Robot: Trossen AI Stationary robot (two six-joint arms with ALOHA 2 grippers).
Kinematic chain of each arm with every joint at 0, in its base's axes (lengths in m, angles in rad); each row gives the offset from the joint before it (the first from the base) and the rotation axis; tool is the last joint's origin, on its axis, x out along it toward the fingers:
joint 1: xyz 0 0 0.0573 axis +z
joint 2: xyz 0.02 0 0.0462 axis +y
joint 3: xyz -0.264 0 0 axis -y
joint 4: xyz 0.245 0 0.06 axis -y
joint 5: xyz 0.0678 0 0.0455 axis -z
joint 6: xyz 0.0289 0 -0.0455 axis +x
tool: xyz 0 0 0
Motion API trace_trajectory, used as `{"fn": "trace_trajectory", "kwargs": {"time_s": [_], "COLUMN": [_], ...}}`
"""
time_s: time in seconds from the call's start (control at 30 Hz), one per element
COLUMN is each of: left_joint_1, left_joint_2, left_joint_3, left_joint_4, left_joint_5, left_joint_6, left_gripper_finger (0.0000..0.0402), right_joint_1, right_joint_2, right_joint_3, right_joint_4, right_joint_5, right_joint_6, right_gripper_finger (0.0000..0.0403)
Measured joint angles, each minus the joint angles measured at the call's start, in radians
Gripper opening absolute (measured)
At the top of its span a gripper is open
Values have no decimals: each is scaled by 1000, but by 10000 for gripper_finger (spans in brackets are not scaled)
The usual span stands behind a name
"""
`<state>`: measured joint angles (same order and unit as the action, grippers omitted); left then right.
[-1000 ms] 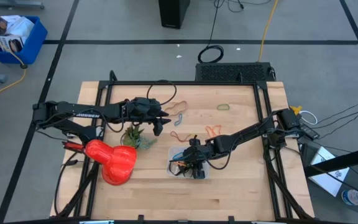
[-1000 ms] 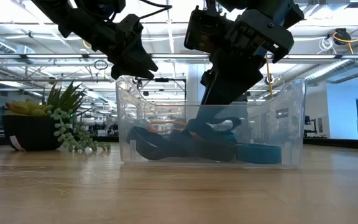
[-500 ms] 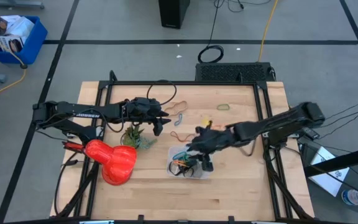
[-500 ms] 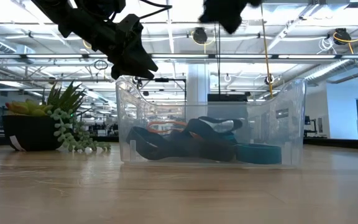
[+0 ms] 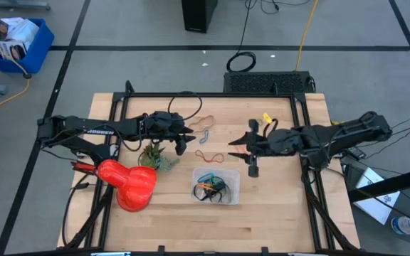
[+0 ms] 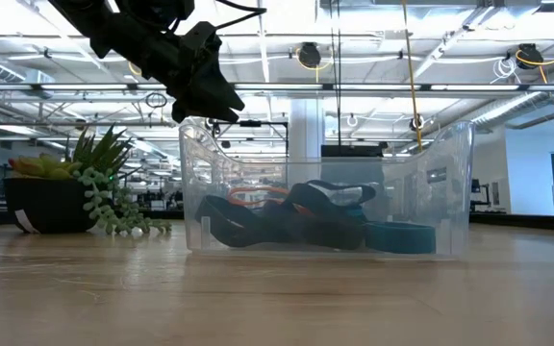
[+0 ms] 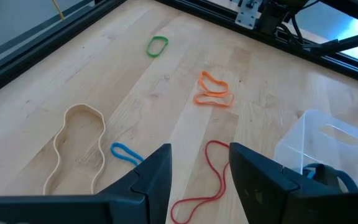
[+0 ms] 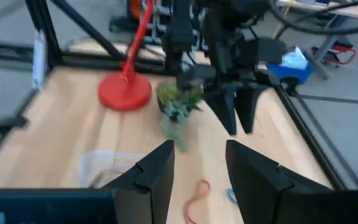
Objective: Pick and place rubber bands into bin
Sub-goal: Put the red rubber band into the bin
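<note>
The clear bin [image 5: 217, 186] [image 6: 325, 202] rests on the table and holds a tangle of rubber bands [image 5: 210, 186]. Loose bands lie flat on the wood beyond it: tan [image 7: 76, 146], blue [image 7: 126, 152], red [image 7: 207, 180], orange [image 7: 213, 90] and green [image 7: 157, 46]. My left gripper [image 7: 197, 186] [image 5: 184, 142] hangs open above the tan and blue bands, holding nothing. My right gripper [image 8: 201, 180] [image 5: 242, 153] is open and empty, raised high over the table to the far right of the bin, pointing toward the left arm. It is out of the low view.
A small potted plant [image 5: 155, 155] and a red object [image 5: 130, 183] stand left of the bin. Dark frame rails [image 5: 308, 178] run along the table's sides. Bare wood lies in front of the bin toward the near edge.
My right gripper has risen out of the bin, moved away toward the table's far right, and tipped from pointing steeply down to nearly level. The rubber bands have stayed in the bin.
</note>
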<state>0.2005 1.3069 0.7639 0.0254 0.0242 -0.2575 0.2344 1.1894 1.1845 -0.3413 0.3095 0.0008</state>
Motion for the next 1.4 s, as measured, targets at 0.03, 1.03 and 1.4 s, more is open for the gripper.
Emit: {"fn": "trace_trajectory", "kwargs": {"time_s": [0.03, 1.03, 1.4], "left_joint_1": [0, 0, 0], "left_joint_2": [0, 0, 0], "left_joint_3": [0, 0, 0], "left_joint_4": [0, -53, -53], "left_joint_5": [0, 0, 0], "left_joint_6": [0, -1, -1], "left_gripper_finger": [168, 168, 168], "right_joint_1": [0, -389, -397], "right_joint_2": [3, 545, 642], "right_joint_3": [0, -1, -1], "right_joint_4": [-10, -62, -67], "right_joint_5": [3, -417, -420], "right_joint_6": [-10, -120, -223], "right_gripper_finger": [141, 141, 141]}}
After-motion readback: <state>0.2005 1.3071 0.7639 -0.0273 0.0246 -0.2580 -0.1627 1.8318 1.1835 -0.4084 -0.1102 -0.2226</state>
